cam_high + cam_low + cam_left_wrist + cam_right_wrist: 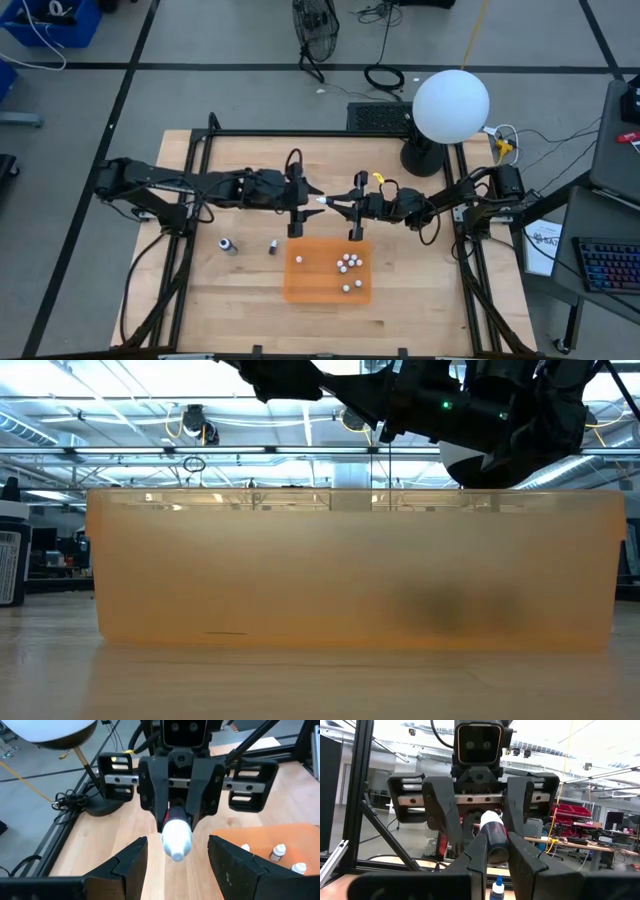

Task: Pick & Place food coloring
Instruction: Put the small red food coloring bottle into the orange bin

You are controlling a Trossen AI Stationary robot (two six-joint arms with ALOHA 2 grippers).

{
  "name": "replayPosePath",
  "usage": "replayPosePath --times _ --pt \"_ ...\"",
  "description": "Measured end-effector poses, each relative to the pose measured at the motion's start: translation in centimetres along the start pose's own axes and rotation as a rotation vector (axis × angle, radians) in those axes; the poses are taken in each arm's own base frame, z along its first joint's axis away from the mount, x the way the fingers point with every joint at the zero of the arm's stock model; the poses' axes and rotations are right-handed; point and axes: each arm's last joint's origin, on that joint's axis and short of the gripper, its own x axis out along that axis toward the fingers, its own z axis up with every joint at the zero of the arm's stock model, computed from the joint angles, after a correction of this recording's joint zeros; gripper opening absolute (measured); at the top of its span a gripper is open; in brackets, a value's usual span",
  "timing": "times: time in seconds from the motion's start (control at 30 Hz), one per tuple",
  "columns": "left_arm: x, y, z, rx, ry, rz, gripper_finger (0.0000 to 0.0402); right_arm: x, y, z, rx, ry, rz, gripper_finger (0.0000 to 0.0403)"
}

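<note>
My right gripper (335,203) sits just right of the high view's centre, above the worktop (240,290), its fingers (477,852) clamped tight on a dark red food coloring bottle (176,836) held sideways with the pale cap pointing at my left gripper (308,202). That left gripper faces it from the left, its jaws about half spread either side of the cap without touching it. Below them lies the orange tray (305,285), with several white-capped bottles (347,264) clustered in its right half. Two more bottles (229,245) are on bare wood left of the tray.
</note>
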Motion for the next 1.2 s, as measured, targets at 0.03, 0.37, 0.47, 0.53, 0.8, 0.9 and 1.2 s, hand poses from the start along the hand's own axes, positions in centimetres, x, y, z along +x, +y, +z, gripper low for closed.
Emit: replayPosePath --times 0.03,0.37,0.47,0.53,0.8,0.9,1.2 --pt "-0.09 0.03 0.11 0.0 -0.001 0.0 0.0209 0.0 0.0 -0.01 0.0 0.001 0.0 0.0042" --pt "-0.49 0.17 1.0 0.013 0.002 -0.003 0.0209 0.0 0.0 -0.01 0.0 0.001 0.0 0.0042" --pt "-0.49 0.16 0.92 0.014 0.011 -0.004 0.0209 0.0 0.0 -0.01 0.0 0.001 0.0 0.0042" --pt "-0.49 0.15 0.85 0.015 0.017 -0.004 0.0209 0.0 0.0 -0.01 0.0 0.001 0.0 0.0042" --pt "-0.49 0.16 0.89 0.032 0.013 -0.004 0.0177 0.0 0.0 -0.01 0.0 0.001 0.0 0.0042" --pt "-0.49 0.16 0.89 0.032 0.013 -0.004 0.014 0.0 0.0 -0.01 0.0 0.001 0.0 0.0042" --pt "-0.51 0.16 0.9 0.03 0.013 -0.006 0.0055 -0.02 0.01 -0.04 0.036 0.005 0.001 0.0042"
